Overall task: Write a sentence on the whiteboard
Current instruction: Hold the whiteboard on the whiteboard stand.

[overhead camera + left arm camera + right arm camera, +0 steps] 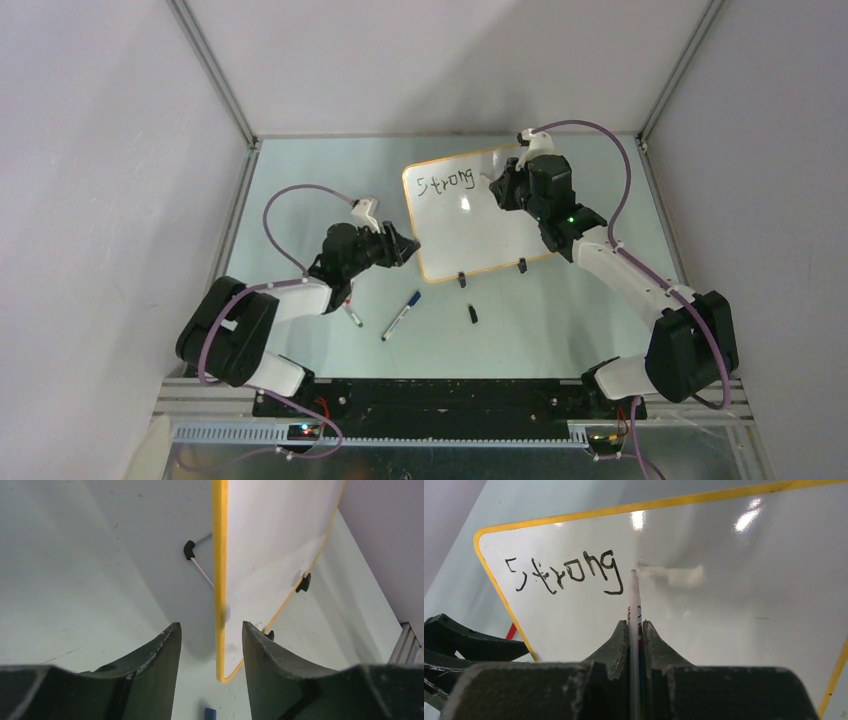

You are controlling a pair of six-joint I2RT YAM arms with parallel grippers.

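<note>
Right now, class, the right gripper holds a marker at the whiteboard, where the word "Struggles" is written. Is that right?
No. The lettering on the whiteboard reads "Strong", not "Struggles"; the right wrist view shows it. The right gripper does hold a marker at the board.

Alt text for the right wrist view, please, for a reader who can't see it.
The right gripper is shut on a thin white marker, its tip aimed at the whiteboard just right of the black handwritten word "Strong". The glossy, yellow-rimmed board fills most of the view.
</note>
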